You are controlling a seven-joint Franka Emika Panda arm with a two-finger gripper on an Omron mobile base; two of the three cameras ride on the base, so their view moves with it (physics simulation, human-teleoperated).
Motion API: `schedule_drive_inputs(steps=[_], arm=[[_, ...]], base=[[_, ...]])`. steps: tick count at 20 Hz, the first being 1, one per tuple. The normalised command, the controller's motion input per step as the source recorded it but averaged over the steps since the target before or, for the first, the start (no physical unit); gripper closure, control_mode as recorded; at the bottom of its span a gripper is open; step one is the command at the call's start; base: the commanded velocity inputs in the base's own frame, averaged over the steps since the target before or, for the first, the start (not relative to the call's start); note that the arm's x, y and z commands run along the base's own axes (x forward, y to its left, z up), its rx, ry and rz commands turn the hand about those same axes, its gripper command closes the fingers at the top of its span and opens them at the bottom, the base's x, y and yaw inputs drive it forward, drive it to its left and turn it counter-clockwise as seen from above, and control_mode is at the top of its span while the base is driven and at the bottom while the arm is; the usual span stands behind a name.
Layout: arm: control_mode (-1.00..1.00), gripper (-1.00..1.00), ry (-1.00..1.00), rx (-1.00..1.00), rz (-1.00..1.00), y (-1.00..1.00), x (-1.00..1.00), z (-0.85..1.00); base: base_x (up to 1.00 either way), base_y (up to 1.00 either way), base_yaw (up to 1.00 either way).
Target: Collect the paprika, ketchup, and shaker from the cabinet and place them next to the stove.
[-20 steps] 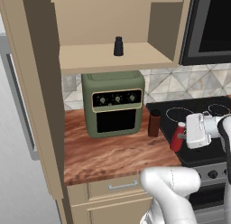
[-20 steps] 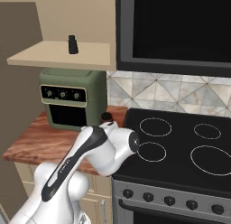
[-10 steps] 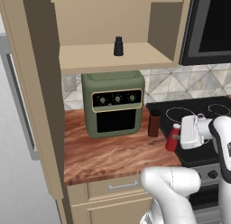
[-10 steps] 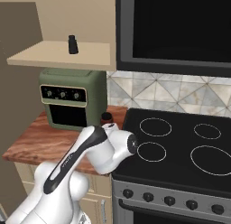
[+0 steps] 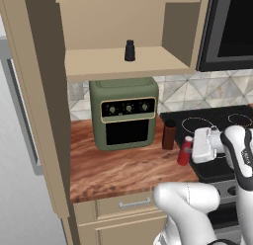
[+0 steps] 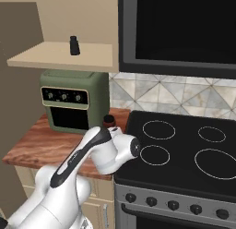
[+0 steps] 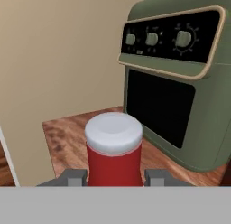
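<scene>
Claw (image 7: 115,178) clamped on ketchup (image 5: 185,150), seemingly at counter edge (image 5: 123,187) beside stove (image 6: 184,145).

Shaker (image 5: 130,50) on cabinet (image 5: 123,66) shelf, upper centre of left base view. Toaster oven (image 5: 126,113) below it on table (image 5: 113,167), mid-frame. Paprika (image 5: 169,134) just right of oven, at stove (image 5: 207,121) edge. Ketchup (image 5: 185,151) lower right of paprika, nearer table front, between pincer (image 7: 115,175) fingers. In hand view, oven sits upper right behind ketchup.
</scene>
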Motion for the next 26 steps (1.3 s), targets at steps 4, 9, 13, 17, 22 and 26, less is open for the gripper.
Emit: schedule_drive_inputs(steps=[4, 9, 13, 17, 22, 26], arm=[[-1.00, 1.00, 0.00, 0.00, 0.00, -0.04, 0.19, -0.28], [-1.00, 1.00, 0.00, 0.00, 0.00, -0.05, 0.20, -0.27], [-1.00, 1.00, 0.00, 0.00, 0.00, -0.03, 0.21, -0.24], [-1.00, 1.00, 0.00, 0.00, 0.00, -0.05, 0.20, -0.21], [-1.00, 1.00, 0.00, 0.00, 0.00, -0.07, 0.18, -0.20], [-1.00, 1.00, 0.00, 0.00, 0.00, -0.08, 0.21, -0.17]], base=[[0.00, 0.00, 0.00], [0.00, 0.00, 0.00], [0.00, 0.00, 0.00], [0.00, 0.00, 0.00], [0.00, 0.00, 0.00], [0.00, 0.00, 0.00]])
